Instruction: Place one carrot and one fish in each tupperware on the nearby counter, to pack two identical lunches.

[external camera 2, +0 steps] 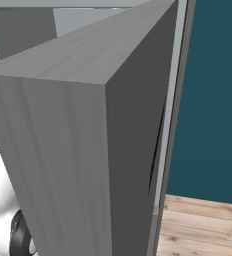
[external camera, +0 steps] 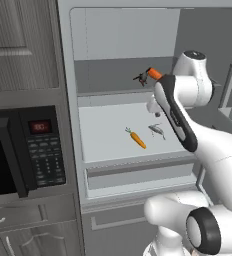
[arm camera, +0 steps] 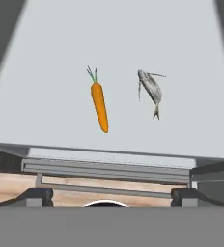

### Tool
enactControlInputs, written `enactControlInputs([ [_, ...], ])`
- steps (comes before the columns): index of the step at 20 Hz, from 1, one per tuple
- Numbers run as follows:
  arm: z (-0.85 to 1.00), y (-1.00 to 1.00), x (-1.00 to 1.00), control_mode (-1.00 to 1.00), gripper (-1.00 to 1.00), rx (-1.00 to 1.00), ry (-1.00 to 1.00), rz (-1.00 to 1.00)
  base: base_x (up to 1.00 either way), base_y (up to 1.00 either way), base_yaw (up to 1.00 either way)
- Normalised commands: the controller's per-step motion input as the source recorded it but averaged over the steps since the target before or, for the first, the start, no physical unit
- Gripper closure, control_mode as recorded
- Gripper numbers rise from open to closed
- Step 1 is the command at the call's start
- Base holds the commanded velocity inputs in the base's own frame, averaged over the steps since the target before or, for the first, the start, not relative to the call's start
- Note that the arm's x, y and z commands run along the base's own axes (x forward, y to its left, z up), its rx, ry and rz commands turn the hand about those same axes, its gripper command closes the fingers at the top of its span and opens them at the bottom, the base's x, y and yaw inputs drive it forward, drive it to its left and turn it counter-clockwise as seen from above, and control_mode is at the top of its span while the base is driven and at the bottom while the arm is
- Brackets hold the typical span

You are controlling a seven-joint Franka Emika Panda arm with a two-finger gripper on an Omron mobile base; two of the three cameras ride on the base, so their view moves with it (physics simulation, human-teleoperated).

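On your far left in the left base view sits a black microwave (external camera: pixel 23 150) with a red display. Right of it, on the pale grey shelf (external camera: pixel 103 140), lies a slim orange carrot with a green top (external camera: pixel 136 138) (arm camera: pixel 99 105), near the shelf's front edge. Just beside it, toward the right edge, lies a small silver-grey fish (external camera: pixel 157 130) (arm camera: pixel 151 89), not touching the carrot. On the shelf above, near its middle, another orange carrot (external camera: pixel 154 74) and a dark fish (external camera: pixel 139 78) show beside the arm. Your tool (arm camera: pixel 111 197) stands wide, holding nothing.
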Motion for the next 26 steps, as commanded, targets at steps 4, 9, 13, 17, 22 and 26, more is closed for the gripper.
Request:
enactControlInputs([
  [4, 0.25, 0.0, 0.06, -1.0, -1.0, 0.04, -0.15, -0.08, 0.0, 0.0, 0.0],
  [9, 0.43, 0.06, 0.21, -1.0, -1.0, 0.13, -0.11, -0.12, 0.0, 0.0, 0.0],
  [13, 0.39, 0.23, 0.31, -1.0, -1.0, 0.08, -0.08, -0.09, 0.0, 0.0, 0.0],
  [17, 0.2, 0.43, 0.39, -1.0, -1.0, 0.0, -0.04, -0.05, 0.0, 0.0, 0.0],
  [22, 0.17, 0.31, 0.29, -1.0, -1.0, 0.0, -0.02, -0.01, 0.0, 0.0, 0.0],
  [26, 0.21, 0.04, 0.19, -1.0, -1.0, 0.0, 0.0, -0.01, 0.0, 0.0, 0.0],
])
